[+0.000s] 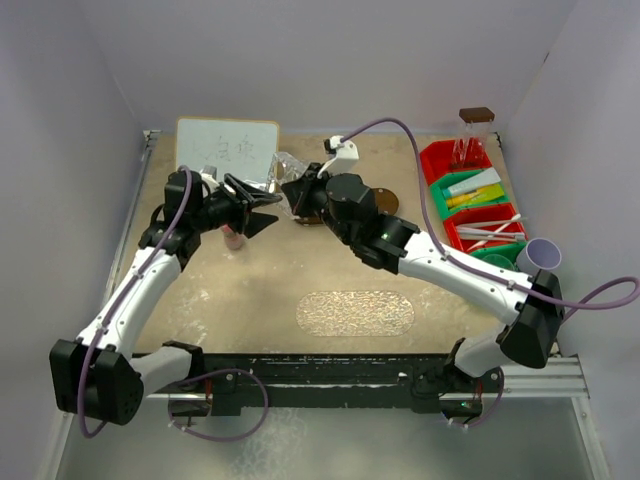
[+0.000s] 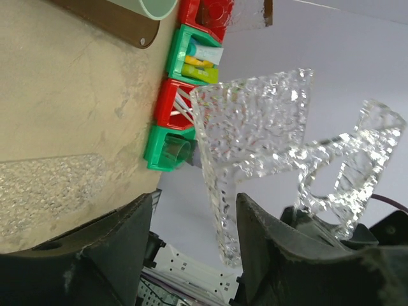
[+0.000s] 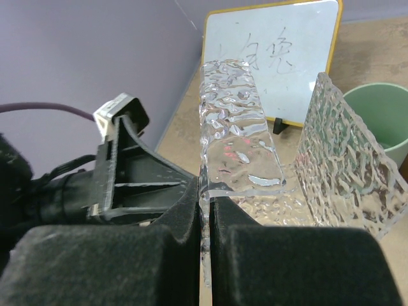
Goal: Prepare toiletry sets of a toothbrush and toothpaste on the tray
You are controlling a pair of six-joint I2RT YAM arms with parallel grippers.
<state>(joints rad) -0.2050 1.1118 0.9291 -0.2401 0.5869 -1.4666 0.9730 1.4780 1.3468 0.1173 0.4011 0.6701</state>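
Note:
My right gripper point(image 3: 205, 191) is shut on the thin edge of a clear textured acrylic holder point(image 3: 236, 140) and holds it above the table's back middle point(image 1: 285, 165). My left gripper point(image 2: 194, 210) is open around one wall of the same holder point(image 2: 255, 127); that wall lies close to one finger, with a wide gap to the other. The clear oval tray point(image 1: 355, 312) lies flat near the table's front. Toothbrushes sit in a red bin point(image 1: 490, 232) and toothpaste tubes in a green bin point(image 1: 475, 190) at the right.
A whiteboard point(image 1: 227, 150) stands at the back left. A pink-capped little bottle point(image 1: 233, 240) stands under the left arm. A green cup point(image 3: 376, 121) sits on a brown board under the right arm. A pale cup point(image 1: 540, 255) stands by the bins.

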